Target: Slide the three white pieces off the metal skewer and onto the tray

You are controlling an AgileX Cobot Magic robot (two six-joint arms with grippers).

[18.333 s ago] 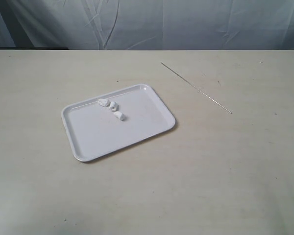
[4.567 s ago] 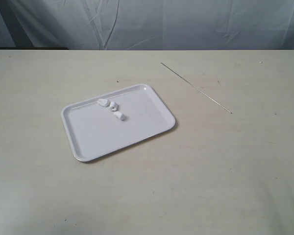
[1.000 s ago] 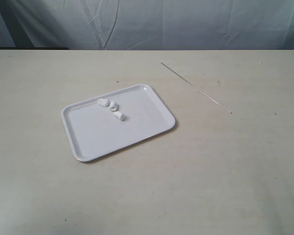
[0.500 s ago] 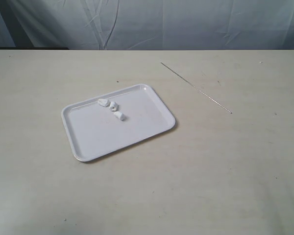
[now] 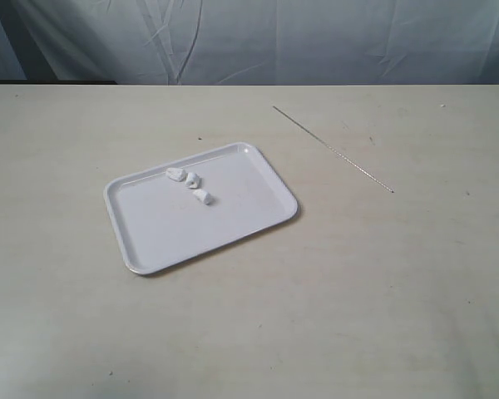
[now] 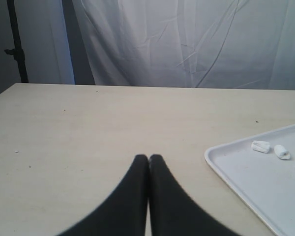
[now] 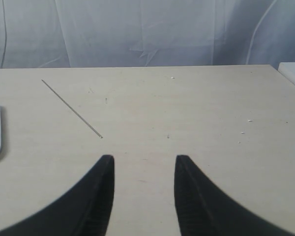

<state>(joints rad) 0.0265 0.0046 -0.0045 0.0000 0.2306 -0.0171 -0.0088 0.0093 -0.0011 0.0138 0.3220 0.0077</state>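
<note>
Pieces: the three white pieces lie loose in a short row on the tray, near its far rim
Skewer: the metal skewer lies bare on the bench, well apart from the tray
Handling: pieces look soft and light, easily squashed; skewer looks thin, stiff and slippery, likely best pinched mid-length
Left pincer: closed, empty
Right pincer: open, empty, high above the bench
Around: a cloth backdrop and a black pole behind the bench

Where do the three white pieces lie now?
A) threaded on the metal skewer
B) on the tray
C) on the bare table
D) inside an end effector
B: the three white pieces lie loose on the tray; the metal skewer rests bare on the table.
</note>
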